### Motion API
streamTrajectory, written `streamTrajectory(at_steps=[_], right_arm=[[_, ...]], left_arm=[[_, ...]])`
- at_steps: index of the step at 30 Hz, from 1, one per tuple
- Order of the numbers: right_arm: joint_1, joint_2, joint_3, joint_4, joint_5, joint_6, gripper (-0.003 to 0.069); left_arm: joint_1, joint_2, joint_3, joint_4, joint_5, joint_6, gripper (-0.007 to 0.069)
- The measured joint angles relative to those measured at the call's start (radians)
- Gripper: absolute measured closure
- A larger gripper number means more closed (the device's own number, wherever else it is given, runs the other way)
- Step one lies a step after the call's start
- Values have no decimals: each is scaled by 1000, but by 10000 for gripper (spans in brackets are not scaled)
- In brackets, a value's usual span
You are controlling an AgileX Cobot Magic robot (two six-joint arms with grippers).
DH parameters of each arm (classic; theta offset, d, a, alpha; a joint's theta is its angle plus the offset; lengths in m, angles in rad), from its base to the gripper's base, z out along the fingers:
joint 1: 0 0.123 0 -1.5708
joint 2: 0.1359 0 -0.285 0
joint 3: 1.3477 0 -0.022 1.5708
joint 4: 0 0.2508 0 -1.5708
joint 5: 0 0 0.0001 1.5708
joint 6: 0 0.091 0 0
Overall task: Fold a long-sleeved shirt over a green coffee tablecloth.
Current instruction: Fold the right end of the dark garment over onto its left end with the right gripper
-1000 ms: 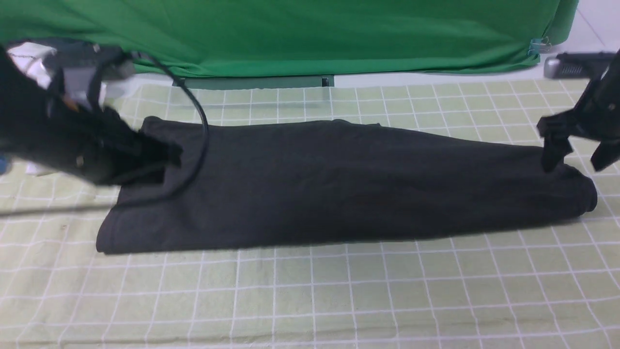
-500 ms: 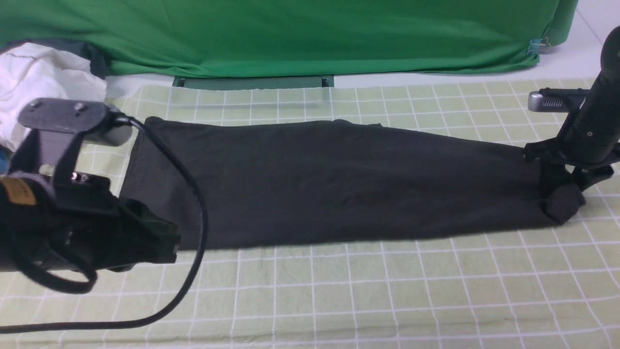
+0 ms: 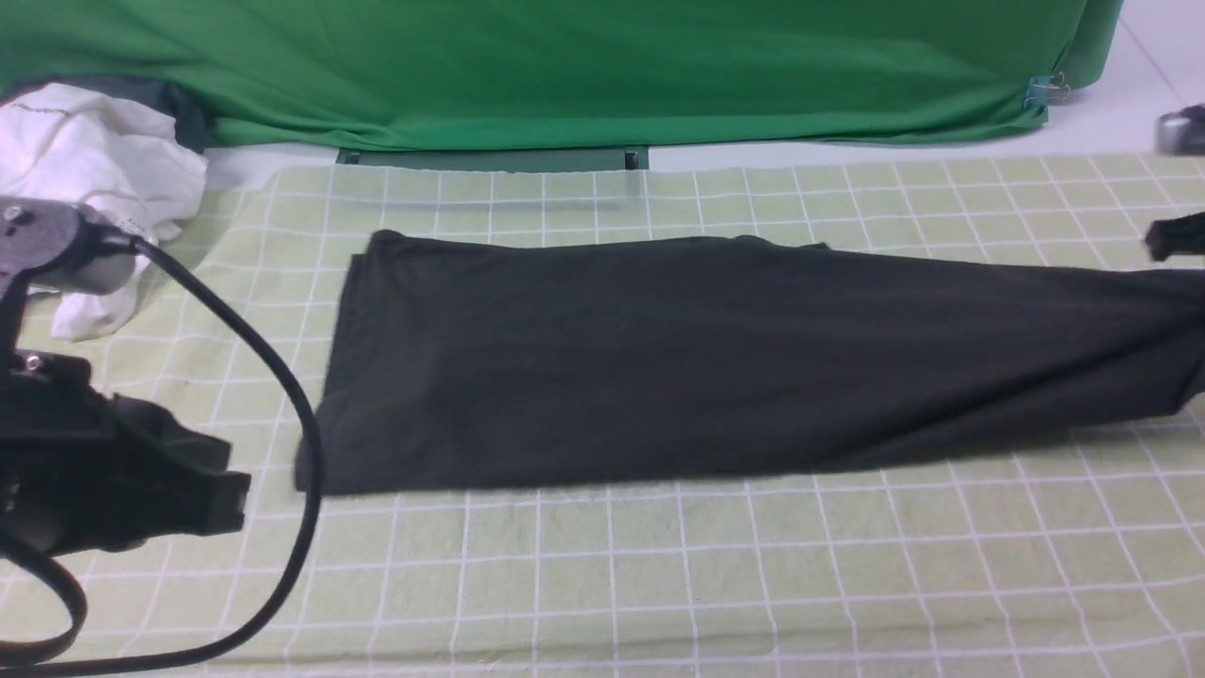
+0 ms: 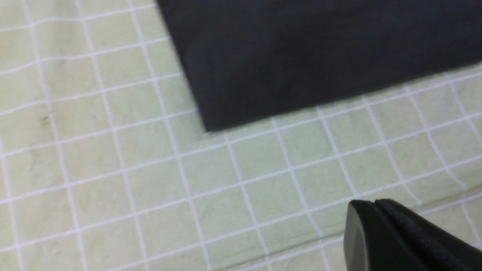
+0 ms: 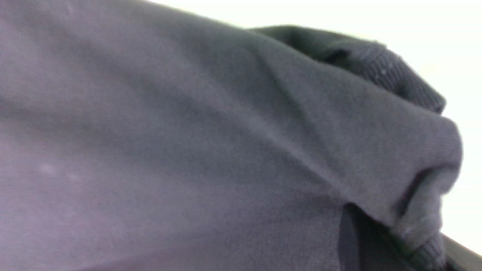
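Observation:
The long-sleeved shirt [image 3: 706,358] lies as a long black folded strip across the green coffee tablecloth [image 3: 753,565], and its right end runs off the picture's right edge. No lettering, graphic or label shows. My left gripper [image 3: 221,494] hovers at the near left, apart from the shirt's left edge. In the left wrist view its fingers [image 4: 376,222] are pressed together with nothing between them, above the gridded cloth [image 4: 113,169] near the shirt's corner [image 4: 320,52]. My right gripper [image 5: 380,241] is shut on a bunched fold of the shirt [image 5: 188,131]. In the front view only a dark bit of the right arm [image 3: 1177,235] shows.
A crumpled white garment [image 3: 85,160] lies at the far left. Plain bright green fabric [image 3: 565,66] hangs along the back. The left arm's black cable [image 3: 292,452] loops over the cloth near the shirt's left end. A grey object [image 3: 1181,132] sits at the right edge.
The shirt has slid to the right and stretched out, drawn by the right gripper, which has moved almost out of view. The left arm has moved back to the near left.

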Motion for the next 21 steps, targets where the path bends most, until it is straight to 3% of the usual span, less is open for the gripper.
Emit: streamTrajectory(at_steps=[5, 10, 15, 21], right_arm=[[-8, -68, -3, 11, 12, 15, 622], [44, -128, -52, 165, 16, 7, 622], [197, -147, -123, 408, 15, -22, 622], [450, -128, -159, 516, -86, -27, 622]], left_arm=[[0, -2, 0, 41, 20, -18, 623], [0, -3, 2, 44, -5, -22, 623], [0, -3, 2, 27, -35, -26, 620], [0, -3, 3, 21, -63, -26, 615]])
